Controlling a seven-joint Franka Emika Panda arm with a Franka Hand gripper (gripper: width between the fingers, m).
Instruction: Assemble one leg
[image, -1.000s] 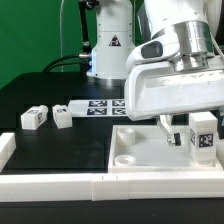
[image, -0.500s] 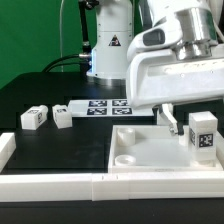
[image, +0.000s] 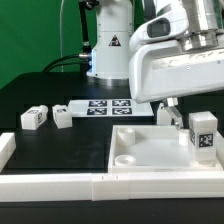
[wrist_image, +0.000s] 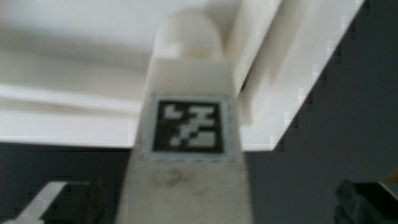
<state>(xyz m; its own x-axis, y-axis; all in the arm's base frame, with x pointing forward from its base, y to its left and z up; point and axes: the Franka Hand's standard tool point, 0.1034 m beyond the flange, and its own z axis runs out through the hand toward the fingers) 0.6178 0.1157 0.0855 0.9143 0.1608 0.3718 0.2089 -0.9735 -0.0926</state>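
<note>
Gripper (image: 172, 114) has risen since a second ago and now hangs above the panel (image: 140, 162). The upright leg (image: 204, 134) has not moved.

Four legs in view:
- Upright leg stands on the panel, towards the exterior view's right, tag to the camera, nothing touching it.
- Second leg (image: 34, 117) and third leg (image: 64, 116) lie just beside each other on the black table (image: 40, 145), well apart from the panel.
- Fourth leg is behind the panel, partly hidden.

One panel and one marker board (image: 105, 106), which is to the right of the second and third legs in the exterior view.

Wrist view: the tagged leg (wrist_image: 187, 125) fills the middle, with a fingertip (wrist_image: 43, 200) off to the side. The picture is blurred, but the jaws look spread wide and grip nothing.
</note>
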